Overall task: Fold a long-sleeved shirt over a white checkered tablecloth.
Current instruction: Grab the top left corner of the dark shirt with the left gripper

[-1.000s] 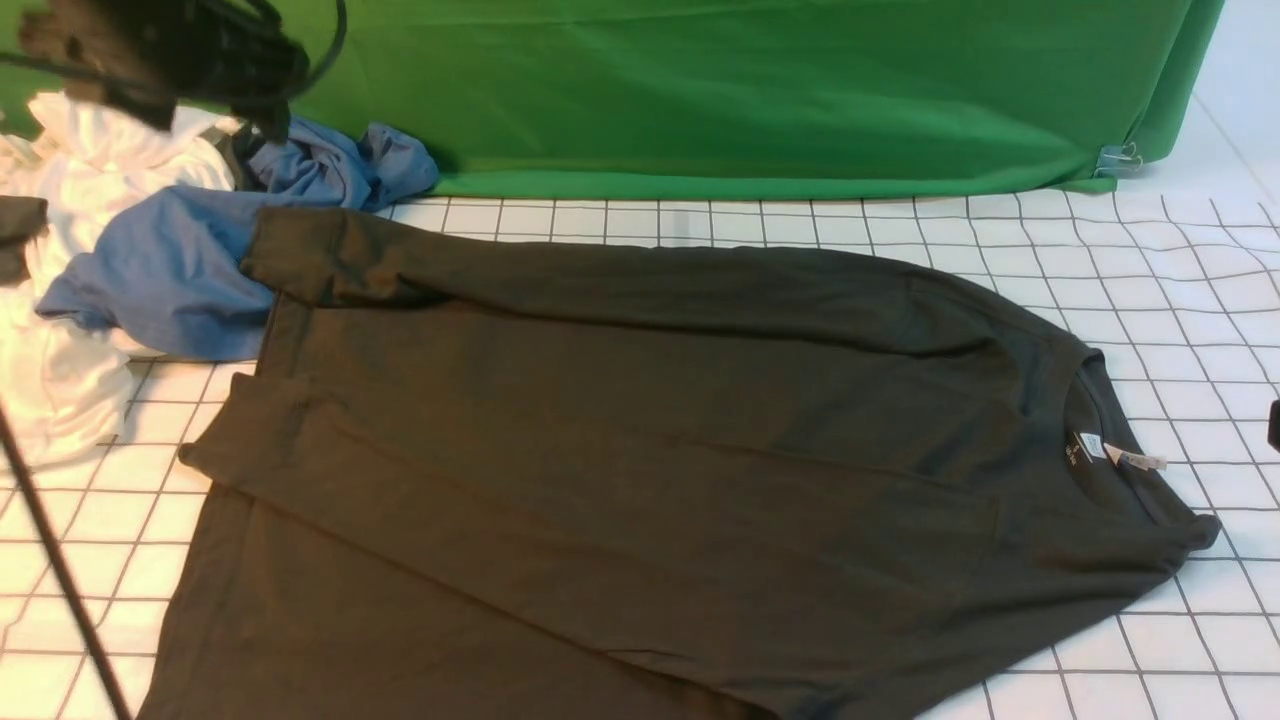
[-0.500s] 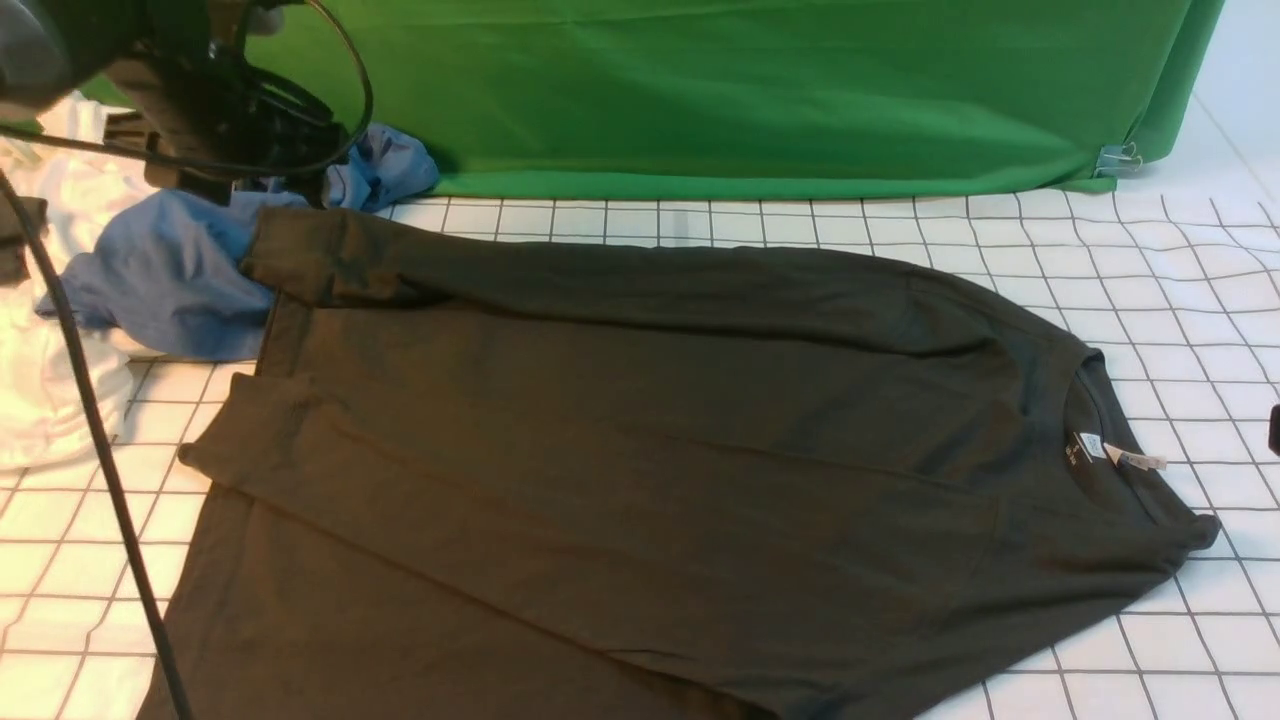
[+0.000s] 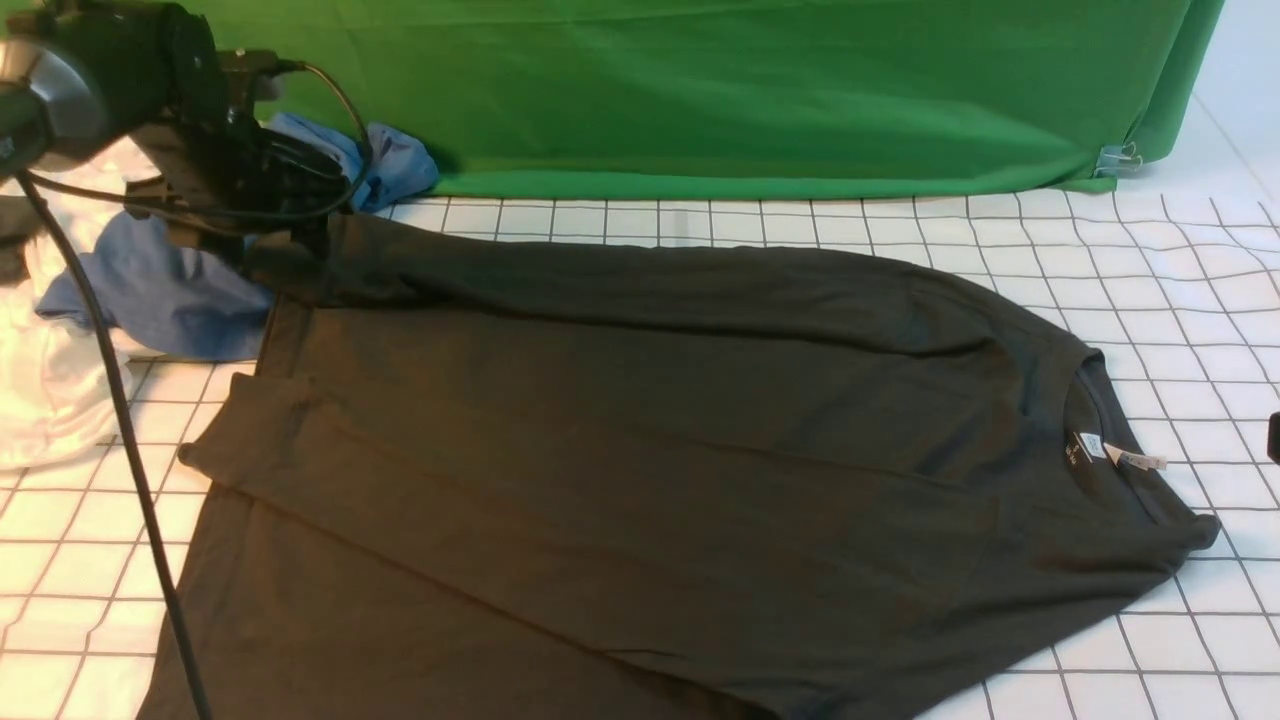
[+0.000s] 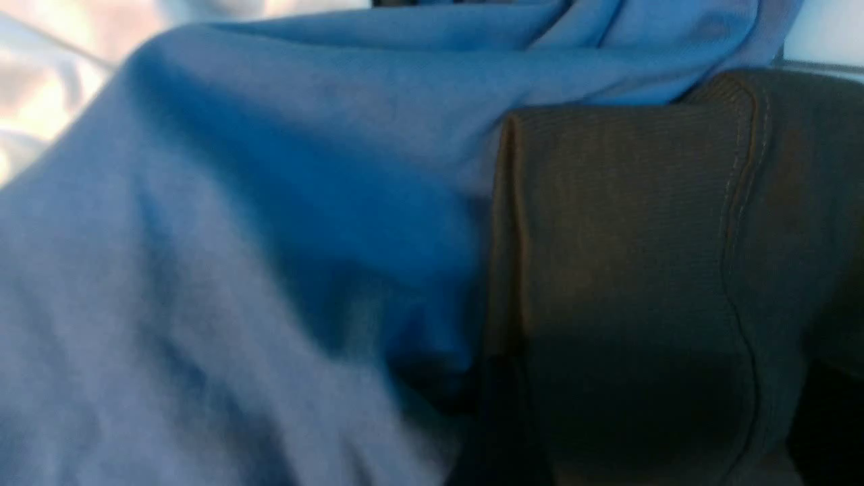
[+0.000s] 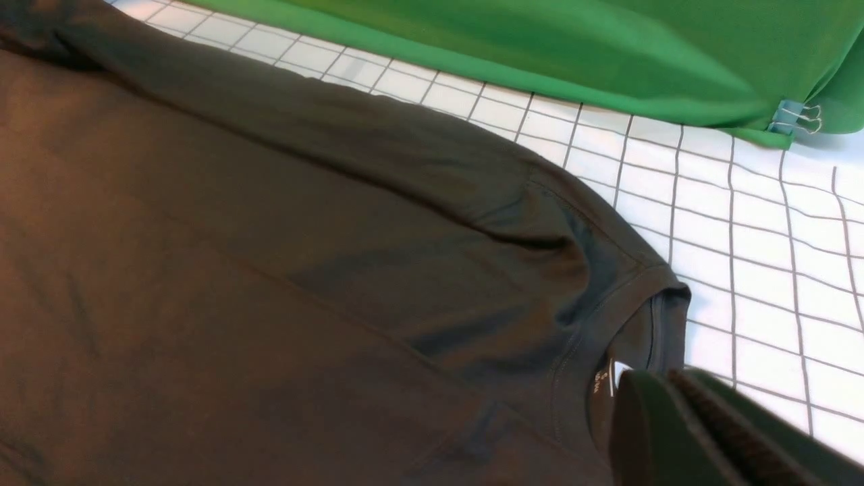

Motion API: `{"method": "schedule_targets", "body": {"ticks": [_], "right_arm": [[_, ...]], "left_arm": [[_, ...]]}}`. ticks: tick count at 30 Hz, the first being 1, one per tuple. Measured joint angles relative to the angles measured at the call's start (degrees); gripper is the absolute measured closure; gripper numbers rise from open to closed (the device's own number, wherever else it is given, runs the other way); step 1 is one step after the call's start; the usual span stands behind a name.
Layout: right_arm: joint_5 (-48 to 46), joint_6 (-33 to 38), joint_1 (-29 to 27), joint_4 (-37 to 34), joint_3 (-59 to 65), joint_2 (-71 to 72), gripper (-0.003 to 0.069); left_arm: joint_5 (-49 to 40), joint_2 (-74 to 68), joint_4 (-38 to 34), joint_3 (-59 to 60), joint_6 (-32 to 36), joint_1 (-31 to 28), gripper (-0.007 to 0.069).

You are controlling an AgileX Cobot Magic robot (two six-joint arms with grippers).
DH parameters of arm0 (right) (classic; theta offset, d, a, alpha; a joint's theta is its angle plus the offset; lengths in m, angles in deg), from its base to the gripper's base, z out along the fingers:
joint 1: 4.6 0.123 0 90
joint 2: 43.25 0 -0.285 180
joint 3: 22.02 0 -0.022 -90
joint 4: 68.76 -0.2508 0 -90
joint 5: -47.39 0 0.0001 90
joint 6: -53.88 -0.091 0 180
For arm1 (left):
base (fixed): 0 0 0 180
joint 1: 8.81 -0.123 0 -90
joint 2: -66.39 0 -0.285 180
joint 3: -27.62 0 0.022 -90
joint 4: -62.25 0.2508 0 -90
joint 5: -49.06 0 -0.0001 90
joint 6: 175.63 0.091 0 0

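Note:
The long-sleeved shirt (image 3: pixel 650 430) is dark charcoal and lies spread on the white checkered tablecloth (image 3: pixel 1150 260), collar and neck label to the right. Both sleeves are folded across the body. My left gripper (image 3: pixel 285 245) is down at the far sleeve's cuff (image 4: pixel 621 236), at the shirt's far left corner. Its jaws are wide open, though I cannot tell whether they are starting to close. My right gripper (image 5: pixel 675 395) hovers beside the collar (image 5: pixel 641 317), fingers pressed together and empty. Only a sliver of the right gripper (image 3: pixel 1274 436) shows in the front view.
A blue garment (image 3: pixel 170 290) and a white garment (image 3: pixel 50 390) are heaped at the far left, touching the shirt's cuff. A green backdrop cloth (image 3: pixel 750 90) closes the far side, with a clip (image 3: pixel 1120 158) at its right corner. The left arm's black cable (image 3: pixel 120 420) hangs at the left.
My left arm has come down and to the right, from above the clothes heap onto the far sleeve cuff. The shirt and right gripper have not moved.

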Motion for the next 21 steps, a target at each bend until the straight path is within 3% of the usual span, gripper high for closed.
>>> {"method": "schedule_targets", "body": {"ticks": [3,11,21], "right_arm": [[-0.05,0.00,0.00,0.00,0.00,0.00,0.0587],[-0.46,-0.05,0.00,-0.06,0.00,0.00,0.0587],[-0.46,-0.05,0.00,-0.06,0.00,0.00,0.0587]], "left_arm": [[0.49,-0.36,0.31,-0.06,-0.09,0.00,0.0251],[1.20,-0.24,0.36,-0.15,0.50,0.00,0.0623],[-0.24,4.83,1.57,-2.85,4.34,0.00,0.0659]]}}
